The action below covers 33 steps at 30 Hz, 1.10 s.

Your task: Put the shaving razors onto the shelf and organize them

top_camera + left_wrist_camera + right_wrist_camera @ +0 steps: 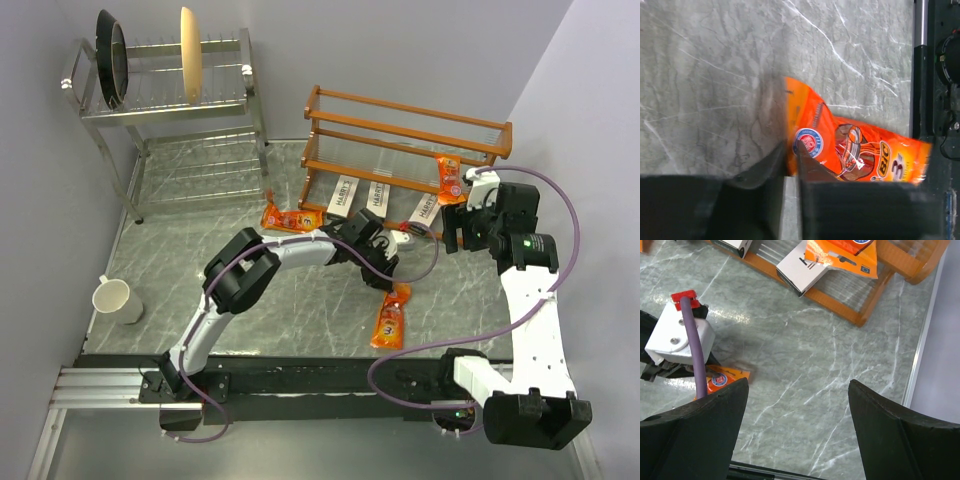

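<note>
Tool, left: the left gripper (790, 175) had its jaws drawn narrow, pinched on the header edge of the BIC pack (855, 145) at the bottom of the wrist view.
Tool, right: the right gripper (797, 440) stood wide with nothing between its fingers. It hung over bare table (300, 320), just below the right end of the wooden shelf (400, 110).
Held thing, place: the BIC pack appeared to lie flat on the marble at centre frame of the overhead view, well apart from the shelf in the upper right.
Count, boxes: three Harry's boxes (345, 196), all on the shelf's lowest tier and lying side by side.
Count, orange packs: three. One was in the pinch, one was the shelf pack (450, 178) leaning at the shelf's right end, and one was the loose pack (288, 218) on the table just left of the shelf.
Count, other: one steel dish rack (165, 110) in the upper left and one white mug (113, 298) at the left edge.
Risk, grip: the hold was on a thin, glossy edge only, so the film could slide out or fold on lifting.
Risk, path: the right gripper stood near the shelf's right end, so a carry that way could clash with it.
Risk, placing: a hanging pack could nudge the leaning shelf pack or the boxes off their rails.
</note>
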{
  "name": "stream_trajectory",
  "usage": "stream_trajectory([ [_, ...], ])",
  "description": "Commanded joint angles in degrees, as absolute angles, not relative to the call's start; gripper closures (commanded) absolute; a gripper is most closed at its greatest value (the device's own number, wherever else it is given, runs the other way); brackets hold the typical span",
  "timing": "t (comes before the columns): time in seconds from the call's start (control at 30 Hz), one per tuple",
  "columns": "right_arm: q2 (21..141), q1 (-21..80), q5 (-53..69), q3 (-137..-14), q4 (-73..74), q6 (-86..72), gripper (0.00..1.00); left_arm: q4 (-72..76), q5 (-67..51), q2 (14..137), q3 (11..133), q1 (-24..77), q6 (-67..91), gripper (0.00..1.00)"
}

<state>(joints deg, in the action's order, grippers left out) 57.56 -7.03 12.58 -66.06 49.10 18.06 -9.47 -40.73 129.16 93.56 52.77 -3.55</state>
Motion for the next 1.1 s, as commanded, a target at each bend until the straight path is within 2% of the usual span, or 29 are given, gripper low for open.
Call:
stream_trajectory([
  [0.0, 56.87, -7.29, 13.62, -67.59, 47.46, 18.02, 0.12, -6.15, -42.28, 129.20, 95.89, 52.21, -0.45, 0.90],
  [0.07, 56.78, -7.29, 13.71, -67.50, 47.29, 17.93, 0.12, -6.33, -41.31, 128.68, 94.93, 50.90, 5.06, 0.98],
  [0.1, 56.69, -7.29, 13.88, -67.41, 47.11, 17.67, 0.12, -4.85, -40.96, 127.98, 93.62, 50.19, 7.10, 0.99],
  [0.2, 56.95, -7.29, 14.76, -67.06, 46.41, 17.05, 0.12, 2.60, -36.31, 121.13, 83.73, 47.29, 14.73, 0.99],
  [0.47, 58.18, -7.29, 16.61, -66.44, 43.95, 14.07, 0.12, 6.94, -14.01, 98.30, 56.73, 40.44, 41.54, 0.98],
  [0.5, 58.27, -7.29, 16.79, -66.45, 43.86, 13.54, 0.13, 6.33, -12.23, 96.87, 55.73, 40.17, 42.44, 0.95],
  [0.53, 58.27, -7.29, 16.87, -66.18, 43.51, 13.19, 0.13, 5.46, -10.74, 95.90, 55.11, 40.08, 42.97, 0.85],
  [0.57, 58.18, -7.29, 16.96, -66.01, 43.33, 13.10, 0.13, 4.58, -10.20, 94.76, 54.59, 39.90, 42.98, 0.54],
  [0.6, 57.92, -7.21, 17.14, -65.74, 43.33, 12.83, 0.13, 4.74, -12.89, 94.22, 54.41, 39.82, 41.93, 0.48],
  [0.63, 57.83, -7.29, 17.23, -65.57, 43.59, 12.83, 0.13, 4.31, -14.31, 92.74, 54.58, 39.64, 40.36, 0.44],
  [0.67, 57.66, -7.21, 17.23, -65.57, 43.68, 12.83, 0.13, 3.00, -15.37, 91.59, 54.84, 39.64, 36.69, 0.33],
  [0.73, 57.39, -7.29, 17.05, -65.22, 44.12, 13.09, 0.13, 0.20, -19.06, 88.70, 55.80, 39.55, 31.58, 0.26],
  [0.8, 56.69, -7.21, 16.96, -64.87, 44.21, 13.71, 0.13, -9.78, -21.08, 88.16, 60.45, 39.38, 19.03, 0.18],
  [0.93, 55.81, -7.29, 17.40, -63.73, 43.68, 14.24, 0.12, -28.00, -34.76, 91.13, 71.43, 38.76, -11.45, 0.16],
  [0.97, 55.38, -7.21, 17.66, -63.46, 43.51, 14.24, 0.12, -31.52, -36.37, 92.01, 75.63, 38.76, -24.30, 0.16],
  [1.07, 54.41, -7.21, 19.07, -62.41, 42.72, 14.50, 0.12, -41.38, -38.32, 95.44, 80.49, 38.76, -43.33, 0.16],
])
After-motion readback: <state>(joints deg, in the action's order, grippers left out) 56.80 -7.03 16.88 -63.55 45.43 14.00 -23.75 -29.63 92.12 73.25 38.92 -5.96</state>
